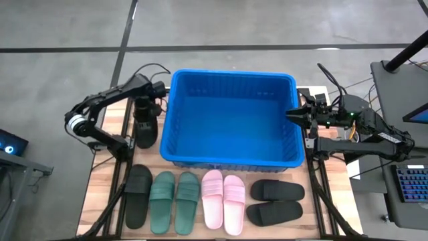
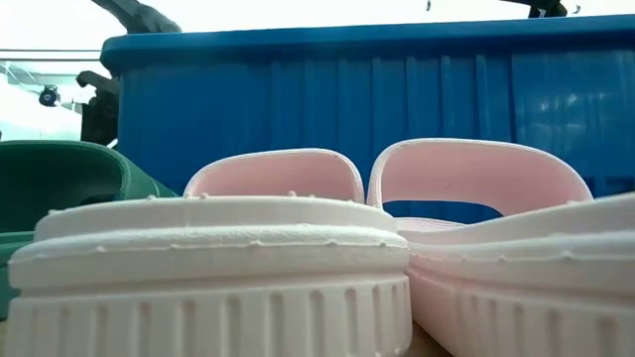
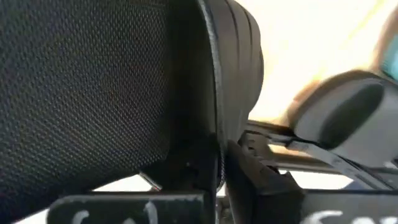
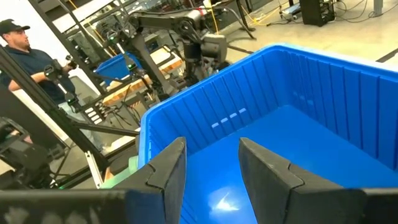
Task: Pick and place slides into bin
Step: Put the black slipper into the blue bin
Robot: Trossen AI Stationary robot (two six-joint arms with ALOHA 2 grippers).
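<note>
The left hand clenches a black slide by its strap beside the empty bin—light, springy rubber, likely easiest gripped there—while the right hand waits open over the rim.

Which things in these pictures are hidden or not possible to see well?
- Left gripper, high view: its fingers sit on a black slide, hiding the contact.
- Left wrist view: the black slide fills much of the picture.
- Low view: pink slides block the table; the bin inside is unseen.
- Right gripper: open over the bin.
</note>
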